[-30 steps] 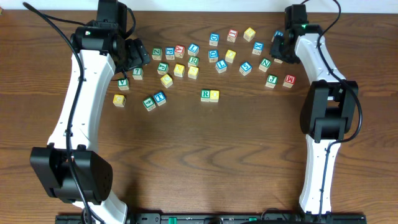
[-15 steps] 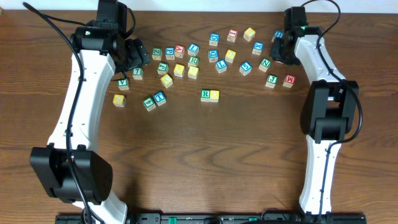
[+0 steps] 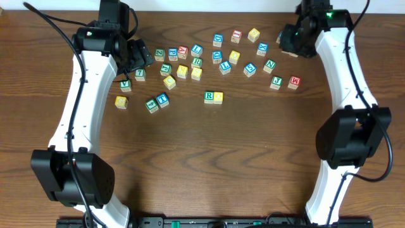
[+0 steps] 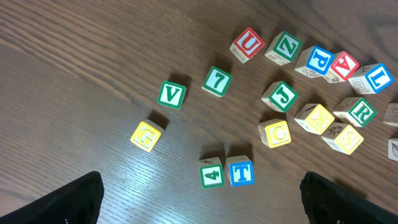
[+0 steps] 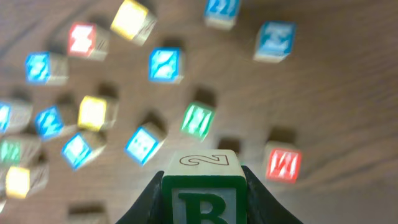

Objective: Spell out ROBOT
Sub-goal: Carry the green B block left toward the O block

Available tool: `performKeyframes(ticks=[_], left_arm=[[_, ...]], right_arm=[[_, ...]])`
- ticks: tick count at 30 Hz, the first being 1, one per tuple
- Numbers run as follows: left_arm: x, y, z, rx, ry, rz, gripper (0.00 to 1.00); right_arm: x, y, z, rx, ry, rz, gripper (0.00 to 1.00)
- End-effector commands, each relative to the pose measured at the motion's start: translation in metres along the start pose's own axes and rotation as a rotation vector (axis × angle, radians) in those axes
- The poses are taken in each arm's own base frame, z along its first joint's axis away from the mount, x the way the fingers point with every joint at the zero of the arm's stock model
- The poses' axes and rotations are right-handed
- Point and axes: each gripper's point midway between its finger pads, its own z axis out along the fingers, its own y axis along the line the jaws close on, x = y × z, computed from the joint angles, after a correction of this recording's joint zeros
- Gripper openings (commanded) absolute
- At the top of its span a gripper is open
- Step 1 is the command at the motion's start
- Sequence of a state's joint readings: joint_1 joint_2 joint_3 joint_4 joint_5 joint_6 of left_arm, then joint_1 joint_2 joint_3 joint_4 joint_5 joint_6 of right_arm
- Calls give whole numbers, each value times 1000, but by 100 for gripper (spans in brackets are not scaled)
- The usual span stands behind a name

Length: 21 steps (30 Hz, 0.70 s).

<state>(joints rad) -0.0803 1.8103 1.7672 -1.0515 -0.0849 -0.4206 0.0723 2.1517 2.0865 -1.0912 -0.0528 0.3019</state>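
Right wrist view: right gripper (image 5: 200, 202) clamped on B block (image 5: 200, 167), near table's far right corner, left gripper (image 4: 200, 198) fingers wide apart, near far left corner.

Overhead looks straight down on the whole table (image 3: 190, 158); each wrist camera looks down nearer, sharing its scattered blocks (image 3: 213, 97)
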Motion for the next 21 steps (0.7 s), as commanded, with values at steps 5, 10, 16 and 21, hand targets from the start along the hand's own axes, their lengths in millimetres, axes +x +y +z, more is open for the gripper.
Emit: performKeyframes(ticks=[5,10,16,21], left_arm=[[-2,4,-8,-6,-18,4,100],[-2,4,-8,-6,-18,4,100],[-2,4,-8,-6,-18,4,100],[-2,4,-8,-6,-18,4,100]], right_arm=[[74,51,9,-17,220,-146,23],[115,72,28,-11,299,-207,23],[151,81,53,-6,355,-213,21],[158,92,67,-23,326,-230,21]])
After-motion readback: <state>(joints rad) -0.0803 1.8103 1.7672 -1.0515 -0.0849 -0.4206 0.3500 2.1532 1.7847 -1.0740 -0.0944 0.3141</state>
